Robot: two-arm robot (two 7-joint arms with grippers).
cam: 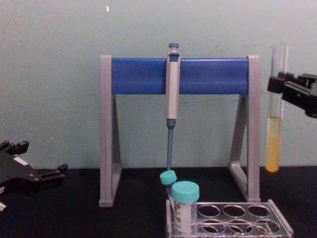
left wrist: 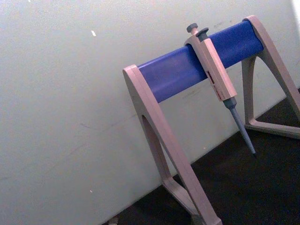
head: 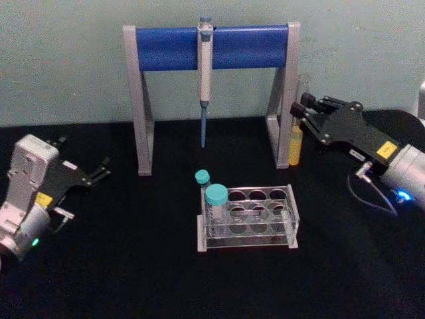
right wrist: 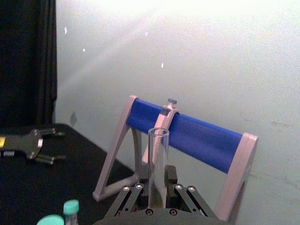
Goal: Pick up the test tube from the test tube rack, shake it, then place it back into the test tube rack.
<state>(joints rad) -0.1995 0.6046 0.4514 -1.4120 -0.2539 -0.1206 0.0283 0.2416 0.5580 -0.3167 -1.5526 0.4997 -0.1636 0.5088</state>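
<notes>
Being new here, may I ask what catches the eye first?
The right gripper, raised right of the blue-barred pipette stand, holds the test tube upright, yellow liquid in its lower part. A pipette hangs from the stand, behind the test tube rack with two teal-capped vials. The left gripper is open at left.

Over to the left gripper (head: pixel 103 169): thin, angular black linked fingers on a boxy pale-grey wrist housing (head: pixel 30 163). There's a small yellow label (head: pixel 44 198) on its black plate, and a green light (head: pixel 34 242) glows lower down the housing. Now the right gripper (head: pixel 302 109): a flat black plate (head: pixel 339 129) with a yellow sticker (head: pixel 386 149), then a rounded silver-grey wrist (head: pixel 412 169) showing a blue light (head: pixel 398 195), with a thin grey cable (head: pixel 364 196) looping beneath. Up close, small silver screw heads (right wrist: pixel 138 186) dot its black linkage.
</notes>
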